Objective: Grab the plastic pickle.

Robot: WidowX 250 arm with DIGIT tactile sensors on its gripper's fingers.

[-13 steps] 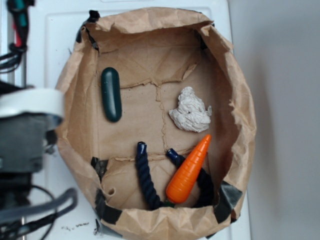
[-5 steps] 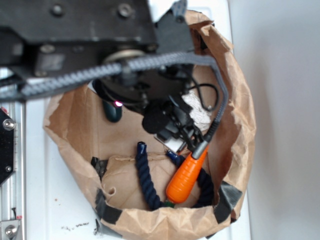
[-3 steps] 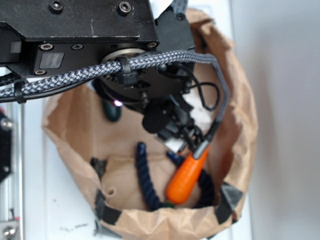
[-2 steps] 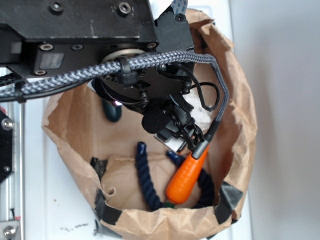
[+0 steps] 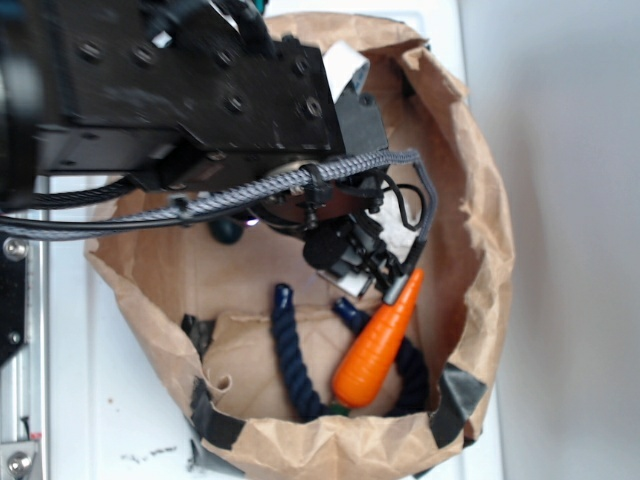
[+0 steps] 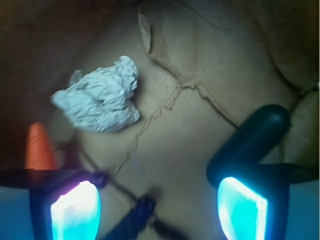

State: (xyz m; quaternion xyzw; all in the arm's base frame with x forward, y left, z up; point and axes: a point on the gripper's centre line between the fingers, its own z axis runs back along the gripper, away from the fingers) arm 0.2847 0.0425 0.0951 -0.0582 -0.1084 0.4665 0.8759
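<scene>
Inside the brown paper bag [image 5: 470, 250] on the white bench [image 5: 110, 400], the black arm [image 5: 180, 90] covers most of the upper left of the exterior view; only a dark green end of the plastic pickle [image 5: 227, 231] shows below it, near the bag's left wall; the wrist view shows the gripper [image 6: 160, 207] with its two glowing fingers [image 6: 75, 210] spread wide apart, holding nothing; the plastic pickle [image 6: 252, 140] lies on the bag floor just above the right-hand finger, slanting up to the right, whether they touch cannot be told; a crumpled white paper wad [image 6: 102, 97] sits at upper left; the orange carrot [image 5: 377, 340] leans across a dark navy rope [image 5: 290, 355] at the bag's lower part.
</scene>
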